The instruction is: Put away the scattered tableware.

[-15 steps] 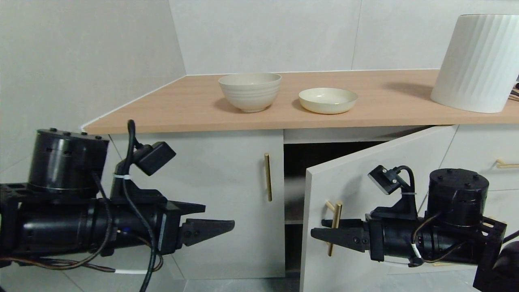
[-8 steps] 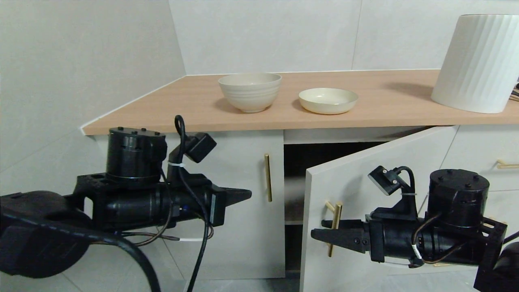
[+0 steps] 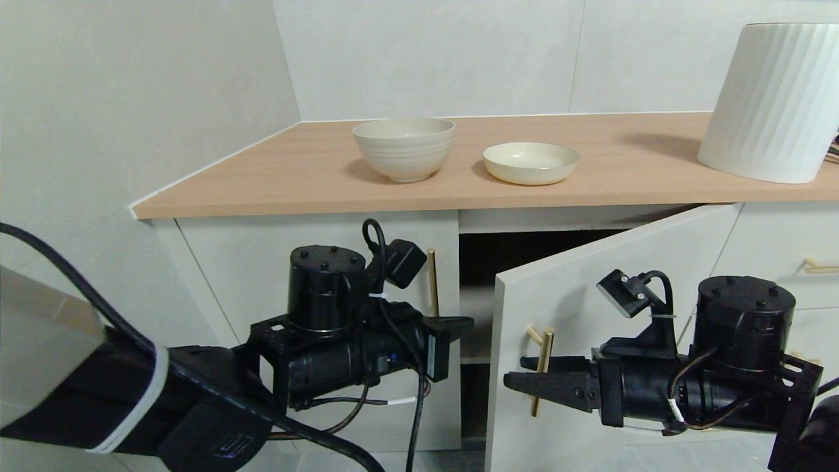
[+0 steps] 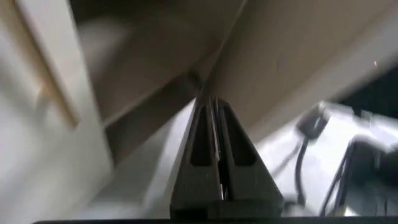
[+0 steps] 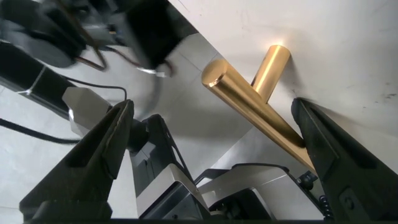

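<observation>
Beside the half-open cabinet door (image 3: 590, 275), the left claw (image 3: 460, 323), tips together, has advanced toward the opening, while the right claw (image 3: 522, 371), apart, straddles the handle (image 3: 541, 367); the bowl (image 3: 404, 147) is not yet stowed.

White ribbed vessel (image 3: 773, 98), pale tiled wall (image 3: 426, 52) behind

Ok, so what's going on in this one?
The right gripper is open, with the gold handle of the half-open cabinet door between its fingers. The left gripper, fingers shut, sits low by the edge of the closed left door, pointing towards the dark opening. The bowl and shallow dish sit untouched on the counter.
</observation>
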Robot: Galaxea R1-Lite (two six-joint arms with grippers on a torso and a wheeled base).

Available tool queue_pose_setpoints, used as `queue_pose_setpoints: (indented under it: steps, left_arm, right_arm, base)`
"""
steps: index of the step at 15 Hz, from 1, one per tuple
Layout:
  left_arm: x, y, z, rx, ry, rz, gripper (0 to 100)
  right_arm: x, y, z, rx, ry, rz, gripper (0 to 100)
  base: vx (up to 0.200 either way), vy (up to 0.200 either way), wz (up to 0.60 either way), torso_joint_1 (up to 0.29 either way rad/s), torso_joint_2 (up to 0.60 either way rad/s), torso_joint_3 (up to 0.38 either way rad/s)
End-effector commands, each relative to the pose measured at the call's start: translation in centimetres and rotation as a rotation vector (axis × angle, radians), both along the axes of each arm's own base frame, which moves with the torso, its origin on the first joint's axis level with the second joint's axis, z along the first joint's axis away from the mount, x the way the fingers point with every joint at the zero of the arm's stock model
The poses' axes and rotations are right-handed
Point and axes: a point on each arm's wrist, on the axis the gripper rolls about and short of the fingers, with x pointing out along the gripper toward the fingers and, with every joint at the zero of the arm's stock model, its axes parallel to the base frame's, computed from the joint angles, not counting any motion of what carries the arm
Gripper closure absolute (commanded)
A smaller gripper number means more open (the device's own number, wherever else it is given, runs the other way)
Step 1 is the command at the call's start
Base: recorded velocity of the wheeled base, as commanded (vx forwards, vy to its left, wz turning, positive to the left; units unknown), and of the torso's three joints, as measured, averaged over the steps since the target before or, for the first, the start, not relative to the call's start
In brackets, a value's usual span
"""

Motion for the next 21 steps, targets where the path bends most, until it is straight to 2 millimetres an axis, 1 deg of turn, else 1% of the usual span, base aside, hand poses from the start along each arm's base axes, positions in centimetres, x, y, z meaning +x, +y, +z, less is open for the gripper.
queue_pose_setpoints:
  steps: [1,3,7,8,9,10,11,12,13,16,17,18,19,20,21]
  left_arm:
    - [0.7,-1.3,-2.3,-0.002,0.043,0.011,100]
    - [1.1,-1.6,-2.8,-0.010,0.054,0.012,100]
    - [2.2,-2.6,-2.3,-0.037,0.027,-0.001,100]
    - [2.2,-2.6,-2.6,-0.034,0.035,-0.009,100]
    - [2.2,-2.6,-2.6,-0.034,0.035,-0.011,100]
    - [1.6,-3.6,-4.1,-0.012,0.071,-0.050,100]
    - [0.9,-4.1,-4.6,-0.012,0.063,-0.060,100]
    - [0.8,-4.2,-4.6,-0.021,0.050,-0.059,100]
    - [0.6,-4.5,-4.5,-0.071,-0.012,-0.063,100]
    - [0.7,-4.6,-4.5,-0.083,-0.027,-0.068,100]
    - [0.7,-4.6,-4.5,-0.085,-0.027,-0.068,100]
    - [0.8,-4.7,-4.4,-0.087,-0.029,-0.068,100]
    - [0.8,-4.7,-4.4,-0.086,-0.030,-0.070,100]
    - [0.8,-4.7,-4.4,-0.086,-0.030,-0.070,100]
    - [0.7,-4.6,-4.3,-0.088,-0.030,-0.070,100]
  right_arm:
    - [0.0,0.0,0.0,0.006,-0.010,-0.001,0]
    - [0.0,0.0,0.0,0.009,-0.016,-0.001,0]
    - [-0.1,-0.1,-0.1,0.006,-0.011,0.001,0]
    - [-0.2,-0.1,-0.1,0.005,-0.010,0.001,0]
    - [-0.2,-0.1,-0.1,0.005,-0.010,0.001,0]
    - [-0.2,-0.2,-0.2,0.003,-0.009,-0.004,0]
    - [-0.3,-0.2,-0.1,0.004,-0.015,-0.007,0]
    - [-0.3,-0.3,0.1,0.005,-0.023,-0.009,0]
    - [-0.3,-1.0,0.2,-0.005,-0.062,-0.027,0]
    - [0.3,-2.0,-0.3,-0.053,-0.111,-0.106,0]
    - [0.0,-2.3,-0.5,-0.073,-0.116,-0.158,0]
    - [-0.1,-2.4,-0.6,-0.079,-0.117,-0.164,0]
    - [-0.8,-3.3,-0.5,-0.091,-0.134,-0.185,0]
    - [-0.9,-3.5,-0.5,-0.093,-0.136,-0.188,0]
    - [-1.9,-4.3,-0.4,-0.099,-0.144,-0.196,0]
  base:
    - [0.000,0.000,0.00,0.000,0.00,0.000]
    - [0.000,0.000,0.00,0.000,0.00,0.000]
    - [0.000,0.000,0.00,0.000,0.00,0.000]
    - [0.000,0.000,0.00,0.000,0.00,0.000]
    - [0.000,0.000,0.00,0.000,0.00,0.000]
    - [0.000,0.000,0.00,0.000,0.00,0.000]
    - [0.000,0.000,0.00,0.000,0.00,0.000]
    - [0.000,0.000,0.00,0.000,0.00,0.000]
    - [0.000,0.000,0.00,0.000,0.00,0.000]
    - [0.000,0.000,0.00,0.000,0.00,0.000]
    - [0.000,0.000,0.00,0.000,0.00,0.000]
    - [0.000,0.000,0.00,0.000,0.00,0.000]
    - [0.000,0.000,0.00,0.000,0.00,0.000]
    - [0.000,0.000,0.00,0.000,0.00,0.000]
    - [0.000,0.000,0.00,0.000,0.00,0.000]
